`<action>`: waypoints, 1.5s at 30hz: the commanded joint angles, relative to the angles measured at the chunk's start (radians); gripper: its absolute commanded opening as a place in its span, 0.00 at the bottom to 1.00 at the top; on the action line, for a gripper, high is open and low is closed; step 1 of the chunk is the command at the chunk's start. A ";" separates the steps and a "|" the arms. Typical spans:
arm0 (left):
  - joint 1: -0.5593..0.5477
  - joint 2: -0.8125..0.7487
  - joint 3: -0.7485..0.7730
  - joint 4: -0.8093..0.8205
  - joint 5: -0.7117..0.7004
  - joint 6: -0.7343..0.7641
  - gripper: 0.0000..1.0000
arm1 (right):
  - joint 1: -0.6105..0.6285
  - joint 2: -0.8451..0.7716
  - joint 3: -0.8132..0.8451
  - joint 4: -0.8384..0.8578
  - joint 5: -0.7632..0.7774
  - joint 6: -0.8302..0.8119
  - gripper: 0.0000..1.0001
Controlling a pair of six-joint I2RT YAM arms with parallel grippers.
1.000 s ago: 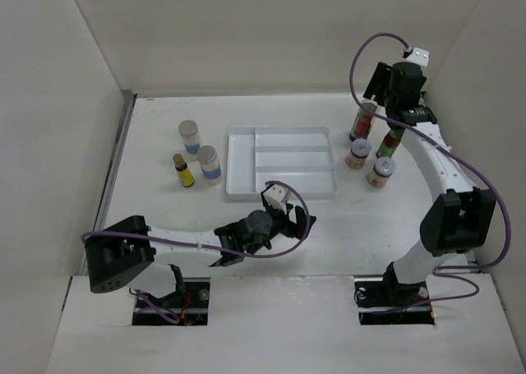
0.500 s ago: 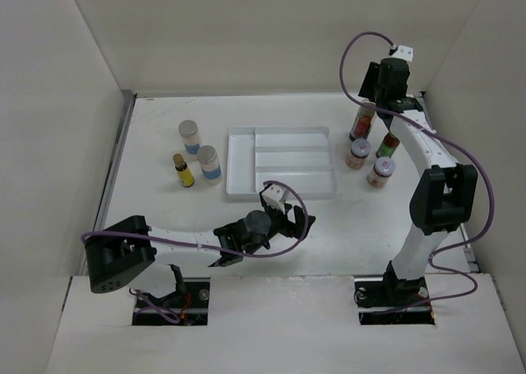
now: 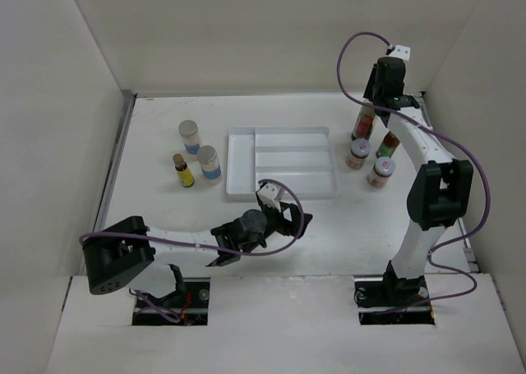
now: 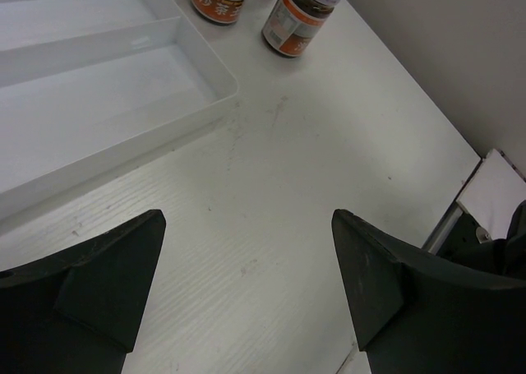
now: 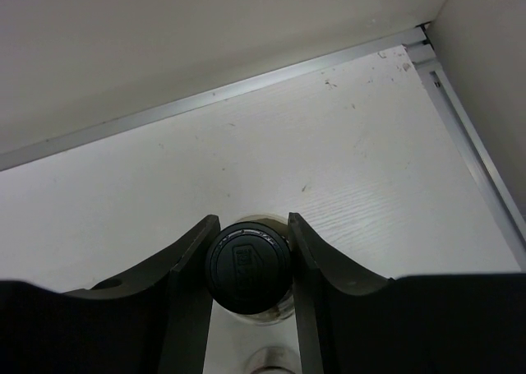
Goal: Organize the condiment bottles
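The tall clear bottle (image 3: pixel 362 121) with a black cap (image 5: pixel 247 261) stands at the back right. My right gripper (image 3: pixel 385 85) (image 5: pixel 251 223) is shut on that cap, one finger pressed against each side. Next to it stand the red-and-green sauce bottle (image 3: pixel 388 144) and two pale-lidded reddish jars (image 3: pixel 357 153) (image 3: pixel 380 172). Left of the white tray (image 3: pixel 229 164) are two grey-lidded blue-labelled jars (image 3: pixel 190 136) (image 3: pixel 209 163) and a tiny yellow bottle (image 3: pixel 182 170). My left gripper (image 3: pixel 297 223) (image 4: pixel 246 218) hovers open over bare table in front of the tray, holding nothing.
The divided tray has nothing in it; its near right corner (image 4: pixel 222 90) shows in the left wrist view, with the reddish jars (image 4: pixel 302 8) beyond it. Walls close the table at the back and both sides, and the right gripper is close to the back right corner.
The right gripper's fingers have closed from wide apart onto the tall bottle's cap, after the arm shifted a little back and left. The left arm has barely moved.
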 commanded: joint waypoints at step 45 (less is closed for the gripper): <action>0.243 -1.093 -0.228 -0.906 -0.297 -0.236 0.82 | 0.554 0.242 0.471 0.217 0.141 0.079 0.21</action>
